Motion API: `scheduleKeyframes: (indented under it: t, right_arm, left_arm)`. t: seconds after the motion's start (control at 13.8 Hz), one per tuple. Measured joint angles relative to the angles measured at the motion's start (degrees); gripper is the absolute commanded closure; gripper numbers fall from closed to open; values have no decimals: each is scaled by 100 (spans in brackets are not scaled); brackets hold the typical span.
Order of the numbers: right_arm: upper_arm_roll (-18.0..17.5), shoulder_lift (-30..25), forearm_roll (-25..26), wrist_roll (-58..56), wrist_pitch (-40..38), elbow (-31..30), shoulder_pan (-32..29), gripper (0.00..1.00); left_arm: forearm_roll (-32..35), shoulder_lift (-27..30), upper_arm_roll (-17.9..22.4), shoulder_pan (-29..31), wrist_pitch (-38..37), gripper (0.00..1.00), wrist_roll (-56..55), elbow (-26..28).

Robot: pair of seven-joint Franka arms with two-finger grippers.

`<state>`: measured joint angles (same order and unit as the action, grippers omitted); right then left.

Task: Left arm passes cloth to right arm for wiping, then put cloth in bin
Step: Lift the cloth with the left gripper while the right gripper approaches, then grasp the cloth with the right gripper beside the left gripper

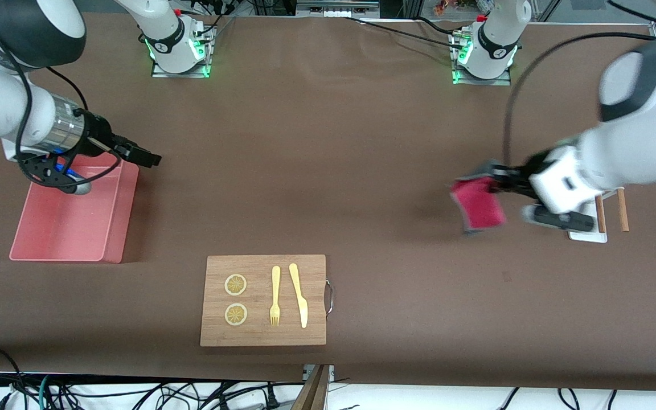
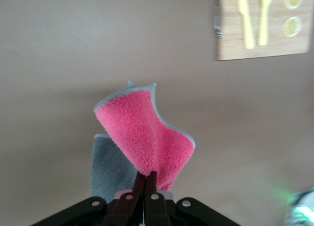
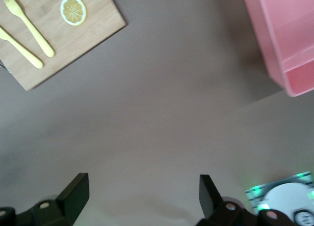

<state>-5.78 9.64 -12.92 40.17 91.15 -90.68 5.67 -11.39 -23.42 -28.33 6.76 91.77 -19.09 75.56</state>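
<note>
The cloth (image 1: pixel 478 204) looks light, soft and floppy, crimson-pink on one face and grey on the other, so it will sag and fold under its own weight; the safest hold for the receiving arm is probably a free hanging edge or corner, well clear of the fingers already pinching it. The left end effector (image 2: pixel 145 179) is closed tight on one corner of the cloth, which droops from it in the air over the bare desk (image 1: pixel 328 171) toward the left arm's end, near a small white tray (image 1: pixel 587 233). The right end effector (image 3: pixel 142 191) hangs with its fingers spread wide and empty at the inner edge of the bin (image 1: pixel 72 219), well apart from the cloth. A wooden cutting board (image 1: pixel 263 300) with cutlery lies nearer the front camera between them.
</note>
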Motion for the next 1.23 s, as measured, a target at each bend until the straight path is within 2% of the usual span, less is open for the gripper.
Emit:
scheduleKeyframes:
  t: [0.29,0.58,0.94,1.23]
  right_arm:
    - [-13,160,-54,859,499,0,498,1]
    - [-17,418,-412,1453,1041,0,856,1]
    - [-18,777,-430,1884,1748,0,1259,1]
    - [-18,811,-433,1939,1746,1,1387,1]
  left_arm:
    - [-1062,-738,13,-1171,1224,100,-2184,-464]
    - [-1691,-1175,14,-1891,2651,100,-3235,-645]
    - [-2129,-1281,18,-2353,3566,100,-3870,-685]
    - [-2131,-1362,32,-2360,3649,100,-3908,-708]
